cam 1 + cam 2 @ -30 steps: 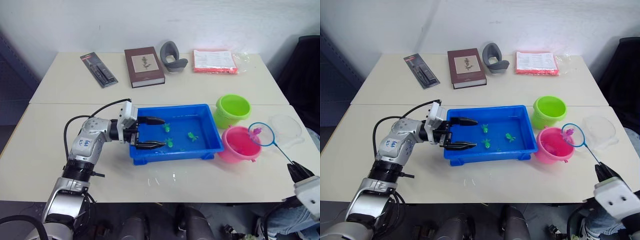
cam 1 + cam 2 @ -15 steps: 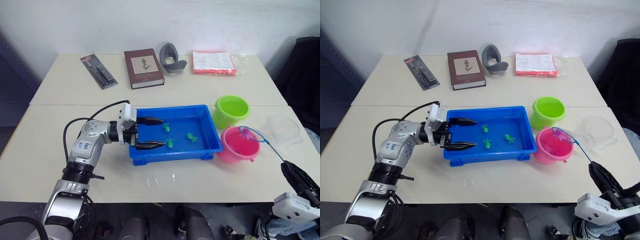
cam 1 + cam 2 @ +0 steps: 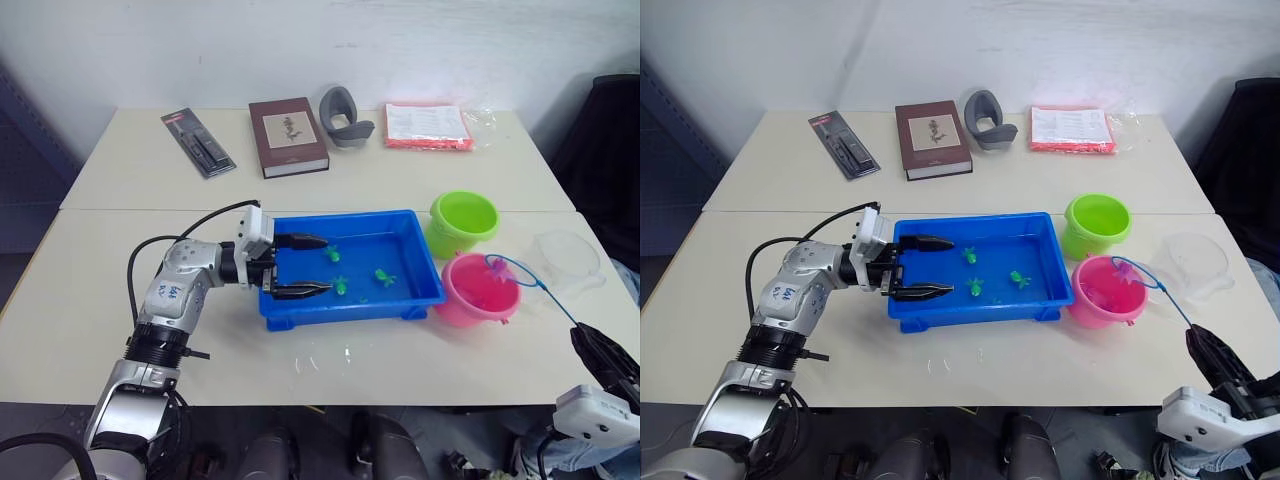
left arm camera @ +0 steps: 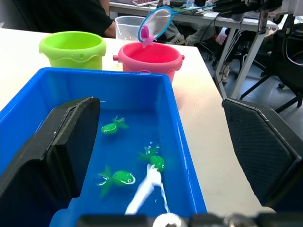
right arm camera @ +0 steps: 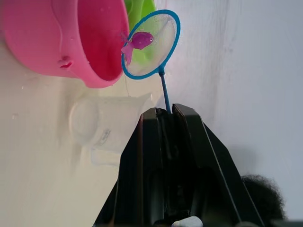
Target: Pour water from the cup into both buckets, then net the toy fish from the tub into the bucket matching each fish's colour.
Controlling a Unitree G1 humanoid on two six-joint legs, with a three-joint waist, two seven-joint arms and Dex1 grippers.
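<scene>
the net (image 5: 150, 43) has barely shifted since half a second ago, its hoop tipped over the pink bucket's (image 3: 1102, 296) rim near the table's right edge. the right gripper (image 5: 164, 113) is clamped on its handle. the right wrist view shows a pink fish (image 5: 140, 40) in the mesh. the left gripper (image 3: 302, 266) stays spread wide over the left end of the tub (image 3: 412, 260), where three green fish (image 4: 116, 178) float.

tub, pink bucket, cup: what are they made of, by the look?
Tub: likely moulded plastic, opaque bright blue, glossy, with rolled rim.
Pink bucket: likely plastic, opaque, smooth, with moulded lugs.
Cup: clear plastic by the look; the table shows through it.
</scene>
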